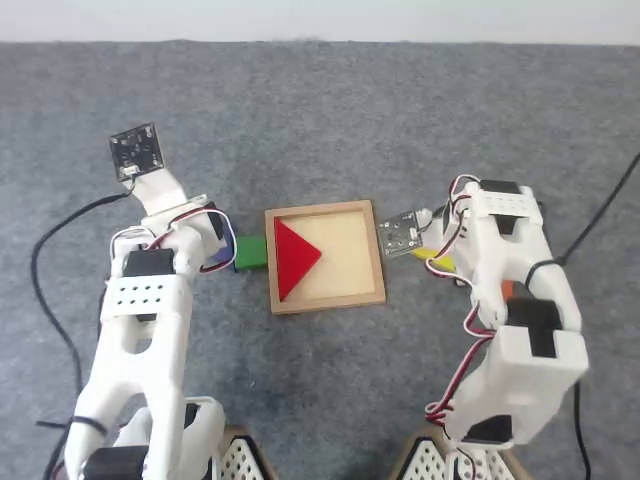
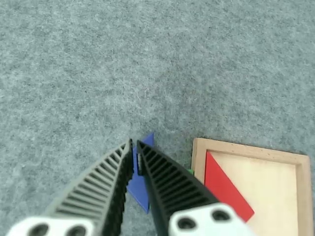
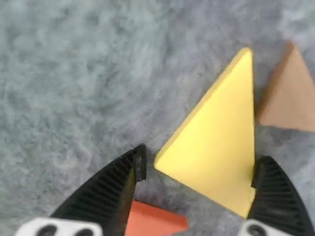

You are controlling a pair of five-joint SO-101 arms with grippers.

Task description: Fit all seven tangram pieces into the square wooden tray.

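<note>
L gripper (image 2: 135, 145) is closed, tips together, w/ the blue piece (image 2: 138, 191) showing past them. It isn't pinching it. The green piece (image 1: 250, 252) sits just beside the tray (image 1: 325, 208). The red triangle (image 1: 292, 258) lies inside the tray. R gripper (image 3: 202, 162) is open wide, one finger each side of the yellow triangle (image 3: 216, 142) on the carpet (image 1: 400, 120). The brown triangle (image 3: 288, 98) & orange piece (image 3: 155, 223) lie near it.

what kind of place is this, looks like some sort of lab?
Probably a robot lab or training bench: a left arm and right arm stand side by side on a grey felt-covered table, with a wooden tray holding a red triangle between them.
</note>
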